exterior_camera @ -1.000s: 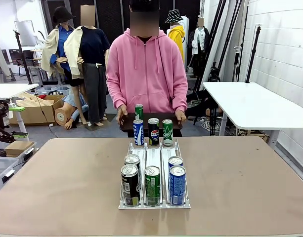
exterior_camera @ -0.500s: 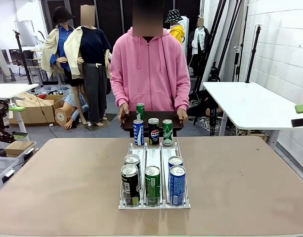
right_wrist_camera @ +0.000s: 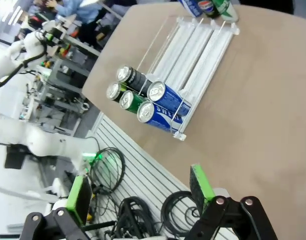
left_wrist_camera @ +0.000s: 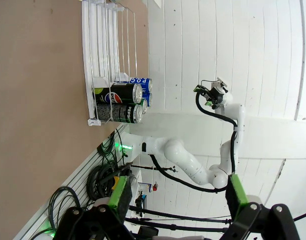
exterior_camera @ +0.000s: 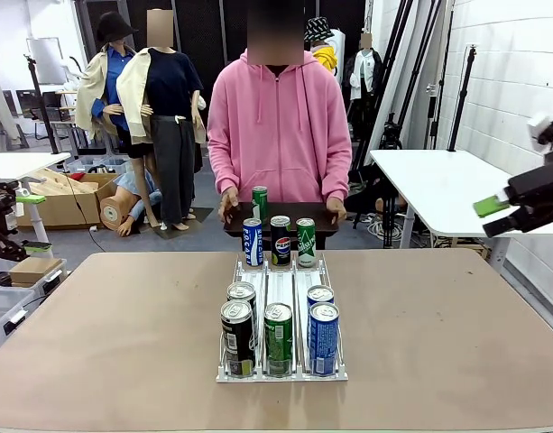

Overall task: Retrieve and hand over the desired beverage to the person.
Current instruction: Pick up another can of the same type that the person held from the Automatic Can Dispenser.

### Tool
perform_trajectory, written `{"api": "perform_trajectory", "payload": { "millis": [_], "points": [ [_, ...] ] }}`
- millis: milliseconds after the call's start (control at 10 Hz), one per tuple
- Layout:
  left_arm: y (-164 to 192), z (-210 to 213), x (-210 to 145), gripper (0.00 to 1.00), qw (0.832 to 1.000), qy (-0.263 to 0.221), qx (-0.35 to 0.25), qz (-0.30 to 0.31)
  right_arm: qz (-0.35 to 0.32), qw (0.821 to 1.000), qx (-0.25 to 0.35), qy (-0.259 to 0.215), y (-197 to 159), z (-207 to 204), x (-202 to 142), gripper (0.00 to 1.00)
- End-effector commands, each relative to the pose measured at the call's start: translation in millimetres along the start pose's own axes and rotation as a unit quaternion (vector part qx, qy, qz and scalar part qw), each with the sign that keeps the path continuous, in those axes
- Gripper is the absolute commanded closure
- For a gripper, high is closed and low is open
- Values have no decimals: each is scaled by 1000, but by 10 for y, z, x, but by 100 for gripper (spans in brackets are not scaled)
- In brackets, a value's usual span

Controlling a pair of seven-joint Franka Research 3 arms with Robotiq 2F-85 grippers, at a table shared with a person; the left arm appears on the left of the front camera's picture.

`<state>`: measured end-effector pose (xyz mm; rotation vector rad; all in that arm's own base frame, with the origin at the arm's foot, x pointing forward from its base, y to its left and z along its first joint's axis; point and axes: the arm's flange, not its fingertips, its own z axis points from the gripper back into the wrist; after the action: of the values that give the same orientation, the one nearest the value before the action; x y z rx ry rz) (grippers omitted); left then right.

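right gripper (exterior_camera: pixel 494 216) swings in from the right, jaws spread, and should drop straight over one of the front cans (exterior_camera: pixel 278 338) without nudging its neighbours.

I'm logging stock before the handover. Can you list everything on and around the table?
Table: one, brown, foreground.
Rack: one, white, table centre.
Near cans: five, two black, one green, two blue, rack's near end.
Far cans: three, blue, black, green, rack's far end.
Tray: one, dark, in the person's hands.
Lone can: one, green, on the tray.
Person: one, pink hoodie, far side.
Left tool: one, black with green pads, open.
Right tool: one, same colours, open, far right.
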<state>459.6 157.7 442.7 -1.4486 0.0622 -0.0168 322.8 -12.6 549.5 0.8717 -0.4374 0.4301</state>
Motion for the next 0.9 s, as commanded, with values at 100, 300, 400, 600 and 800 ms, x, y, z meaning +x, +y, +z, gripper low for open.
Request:
{"api": "perform_trajectory", "payload": {
  "millis": [100,300,400,600,800],
  "points": [
    [-5,8,0,0,1000,-7,0,2,-5,995,-86,45,276,-421,190,0],
    [-5,8,0,0,1000,-7,0,2,0,987,-135,85,479,-835,305,0],
    [-5,8,0,0,1000,-7,0,2,10,983,-153,104,591,-1015,329,0],
    [-5,8,0,0,1000,-7,0,2,28,973,-192,129,855,-1320,390,0],
    [-5,8,0,0,1000,-7,0,2,31,961,-224,160,1067,-1599,419,0]
  ]
}}
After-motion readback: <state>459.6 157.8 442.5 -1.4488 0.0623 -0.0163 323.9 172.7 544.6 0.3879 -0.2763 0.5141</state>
